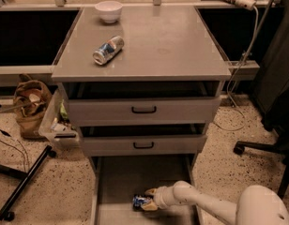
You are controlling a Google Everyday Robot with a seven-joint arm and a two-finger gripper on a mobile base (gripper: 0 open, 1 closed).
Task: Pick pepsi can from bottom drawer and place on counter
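Observation:
The pepsi can (140, 201), dark blue with a pale patch, lies on its side on the grey floor of the pulled-out bottom drawer (117, 182), near its front. My gripper (149, 199) reaches in from the lower right on its white arm. Its two tan fingers (150, 191) sit one on each side of the can's right end and are closed on it, low over the drawer floor. The counter (163, 41) is the broad grey top of the cabinet above.
A paler silver-white can (108, 50) lies on the counter at the left, with a white bowl (109, 11) behind it. The two upper drawers (143, 109) stand slightly open above the arm. A brown bag (29, 102) and a plastic bin (55, 123) sit left; a chair base (257, 146) stands right.

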